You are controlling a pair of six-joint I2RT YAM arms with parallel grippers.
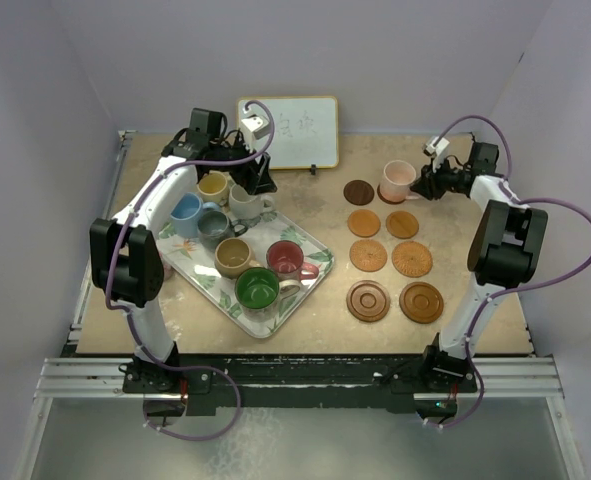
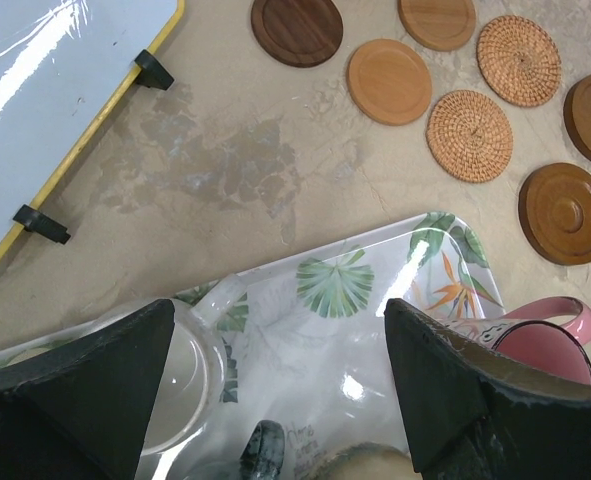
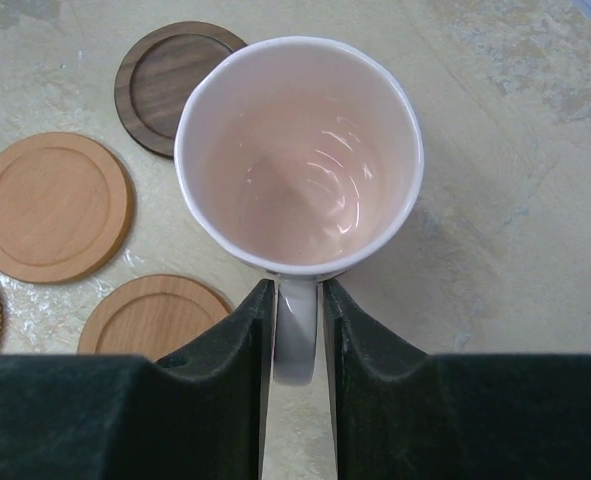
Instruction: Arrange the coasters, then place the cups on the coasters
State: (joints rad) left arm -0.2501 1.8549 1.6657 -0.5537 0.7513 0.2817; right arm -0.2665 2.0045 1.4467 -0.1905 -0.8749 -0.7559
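Observation:
A pink cup (image 1: pixel 398 177) stands on a coaster (image 1: pixel 382 196) at the back of the coaster group. My right gripper (image 1: pixel 422 183) straddles the cup's handle (image 3: pixel 297 340), fingers barely apart from it, narrowly open (image 3: pixel 297 288). Several more coasters lie in two columns: a dark one (image 1: pixel 359 191), plain wooden ones (image 1: pixel 364 222), woven ones (image 1: pixel 412 259) and grooved brown ones (image 1: pixel 368 301). My left gripper (image 2: pixel 277 310) hangs wide open and empty over the leaf tray (image 1: pixel 310 240), between the off-white cup (image 2: pixel 175 380) and the red cup (image 2: pixel 545 340).
The tray holds yellow (image 1: pixel 213 185), off-white (image 1: pixel 245 203), light blue (image 1: pixel 187 212), grey-blue (image 1: pixel 215 228), tan (image 1: pixel 234 257), red (image 1: pixel 287 260) and green (image 1: pixel 257 289) cups. A small whiteboard (image 1: pixel 288 132) stands at the back edge.

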